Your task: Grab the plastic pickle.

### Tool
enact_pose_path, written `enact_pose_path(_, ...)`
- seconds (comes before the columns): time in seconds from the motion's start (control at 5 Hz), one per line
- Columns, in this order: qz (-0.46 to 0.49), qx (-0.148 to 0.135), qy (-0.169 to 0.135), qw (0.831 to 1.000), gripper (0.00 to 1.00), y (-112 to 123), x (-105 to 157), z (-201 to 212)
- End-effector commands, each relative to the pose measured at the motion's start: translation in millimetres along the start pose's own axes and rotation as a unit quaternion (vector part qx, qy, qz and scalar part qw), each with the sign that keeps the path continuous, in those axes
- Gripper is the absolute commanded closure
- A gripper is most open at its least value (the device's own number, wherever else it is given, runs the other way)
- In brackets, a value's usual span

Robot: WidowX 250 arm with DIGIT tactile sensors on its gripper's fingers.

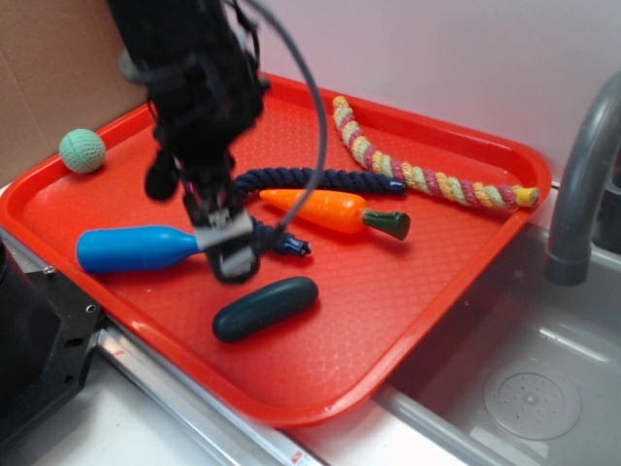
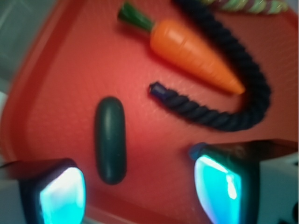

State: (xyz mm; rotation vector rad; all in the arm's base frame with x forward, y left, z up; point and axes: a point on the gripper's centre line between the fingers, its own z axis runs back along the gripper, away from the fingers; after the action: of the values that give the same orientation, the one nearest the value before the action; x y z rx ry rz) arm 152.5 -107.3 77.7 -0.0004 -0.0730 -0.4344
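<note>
The end effector [image 2: 140, 186] is open and empty, with both fingers spread and nothing between them. It hangs above the red tray [image 1: 408, 320], near the pickle [image 1: 265, 308] but not touching it.

The pickle lies flat on the tray's front portion, apart from all other items. In the wrist view it sits closer to the left finger [image 2: 60, 191] than to the right.

Hazards:
- Off-centre descent: the left finger may land on the pickle and roll it away, since its smooth, rounded body would likely slip.
- The blue bottle's tip lies just beside the right finger and could snag.

Tray contents: pickle, carrot [image 1: 335, 211], blue bottle [image 1: 136, 249], dark rope, striped rope [image 1: 427, 180], green ball [image 1: 81, 150].
</note>
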Motion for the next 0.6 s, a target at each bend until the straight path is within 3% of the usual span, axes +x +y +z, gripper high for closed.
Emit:
enact_pose_path(0.0, -0.055, -0.022, -0.014, 0.998, 0.0, -24, 14, -49)
enact_pose_path(0.2, -0.065, -0.018, 0.0, 0.998, 0.0, -36, 15, -57)
enact_pose_path(0.4, -0.042, -0.012, 0.006, 0.999, 0.14, -33, 12, -61)
